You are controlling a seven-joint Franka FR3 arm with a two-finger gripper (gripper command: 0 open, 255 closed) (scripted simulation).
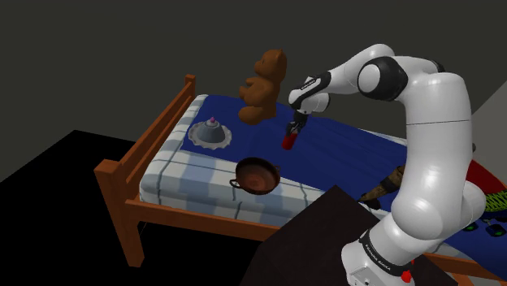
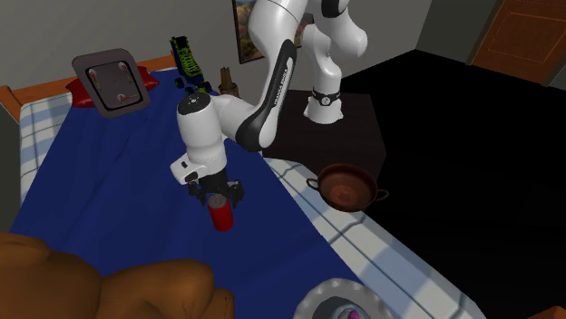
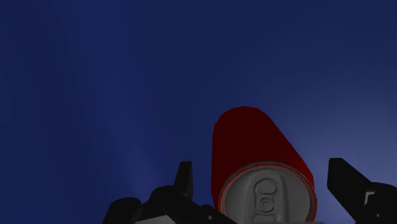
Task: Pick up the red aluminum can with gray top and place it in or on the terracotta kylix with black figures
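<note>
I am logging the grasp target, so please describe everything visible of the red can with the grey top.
The red cylindrical can with a grey, metal-looking top has a plain red wall and a pull tab in its lid. It stands upright on the dark blue bed cover, between the open black fingers, one on each side, neither touching it. Nothing else touches it.

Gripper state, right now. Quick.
Gripper: open. Its fingers stand apart on either side of the red can and do not touch it, so it holds nothing.
</note>
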